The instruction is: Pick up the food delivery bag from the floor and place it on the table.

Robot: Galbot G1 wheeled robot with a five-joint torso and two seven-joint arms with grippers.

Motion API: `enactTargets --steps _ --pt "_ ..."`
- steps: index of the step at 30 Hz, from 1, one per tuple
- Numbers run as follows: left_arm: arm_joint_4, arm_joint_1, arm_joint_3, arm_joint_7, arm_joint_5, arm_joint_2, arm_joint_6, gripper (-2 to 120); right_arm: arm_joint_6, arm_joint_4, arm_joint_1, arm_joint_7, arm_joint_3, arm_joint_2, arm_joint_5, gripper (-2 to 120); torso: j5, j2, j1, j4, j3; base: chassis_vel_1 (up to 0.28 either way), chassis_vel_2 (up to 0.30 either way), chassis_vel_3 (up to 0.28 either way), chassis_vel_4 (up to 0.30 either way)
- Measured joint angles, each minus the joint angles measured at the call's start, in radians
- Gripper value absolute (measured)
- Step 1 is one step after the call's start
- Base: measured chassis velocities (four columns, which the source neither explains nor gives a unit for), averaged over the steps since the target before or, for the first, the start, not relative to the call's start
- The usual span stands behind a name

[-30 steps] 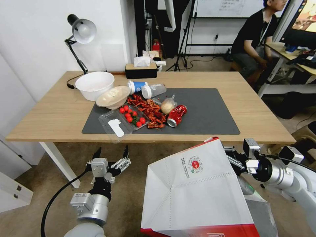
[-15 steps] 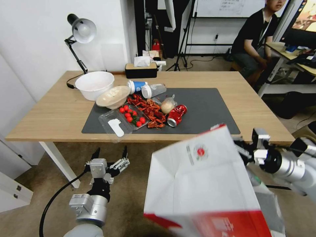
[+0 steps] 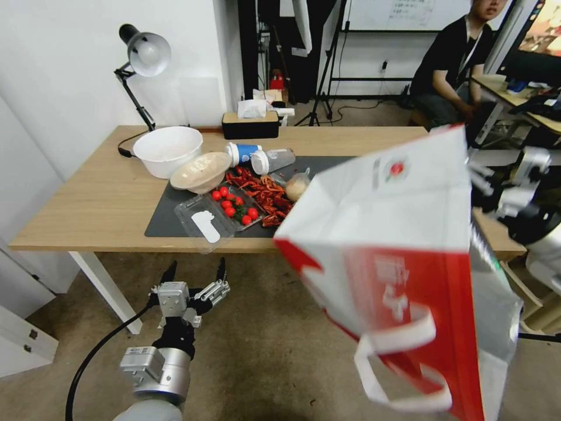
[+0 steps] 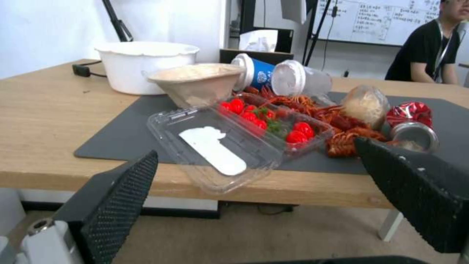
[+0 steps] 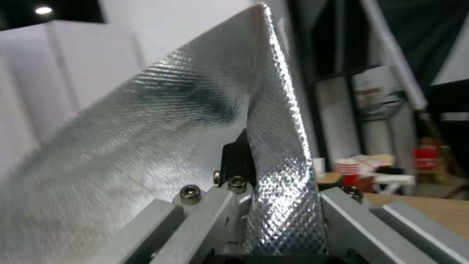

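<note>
The food delivery bag [image 3: 403,257], white and red with flat white handles and a small round red logo, hangs tipped in the air over the table's [image 3: 87,199] front right part. My right gripper [image 3: 476,178] is shut on its upper edge; in the right wrist view the silver foil lining [image 5: 273,154] is pinched between the jaws. My left gripper [image 3: 196,273] is open and empty, low over the floor [image 3: 251,345] in front of the table. The left wrist view looks between its black fingers [image 4: 122,198] at the table front.
On the dark grey mat [image 3: 175,216] lie a paper bowl [image 3: 200,171], tipped cups [image 3: 257,156], crayfish [image 3: 263,196] and a clear tomato tray [image 3: 219,213], with a white bowl beside the mat. A desk lamp [image 3: 140,64] and tissue box [image 3: 251,124] stand at the back. A white table leg [image 3: 105,289] is at left.
My right gripper has swung the bag up from below table height, so the bag has tipped, showing its red panel and handles, and now covers the right of the mat. The left arm has stayed put.
</note>
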Motion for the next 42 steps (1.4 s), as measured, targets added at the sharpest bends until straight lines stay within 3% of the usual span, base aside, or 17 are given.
enactTargets --steps 5,10,18,25,42 --pt "0.0 0.006 0.001 0.0 0.005 -0.005 -0.009 100 0.044 -0.035 0.113 0.226 -0.072 -0.014 0.027 0 0.0002 -0.001 0.0 0.0001 0.0 0.0 0.0 0.0 0.0" --pt "0.0 0.008 0.0 -0.002 0.007 -0.007 -0.013 100 0.066 -0.087 0.187 0.343 -0.119 -0.018 0.039 0 0.0001 -0.001 0.0 0.0003 -0.001 0.0 0.0 0.0 0.0" --pt "0.002 0.008 0.0 -0.002 0.008 -0.007 -0.014 100 0.084 -0.168 0.224 0.373 -0.151 -0.034 0.023 0 0.0001 -0.001 0.0 0.0 -0.001 0.0 0.0 0.0 0.0" --pt "0.005 0.009 0.007 -0.002 0.014 -0.015 -0.02 100 0.092 -0.273 0.33 0.449 -0.262 -0.026 -0.001 0 0.0002 -0.002 -0.001 0.0002 -0.001 0.0 0.0 0.0 0.0" --pt "0.0 0.019 0.005 -0.002 0.025 -0.027 -0.03 100 0.061 -0.3 0.456 0.583 -0.373 -0.004 -0.119 0 0.0001 -0.002 -0.001 0.0001 -0.001 0.0 0.0 0.0 0.0"
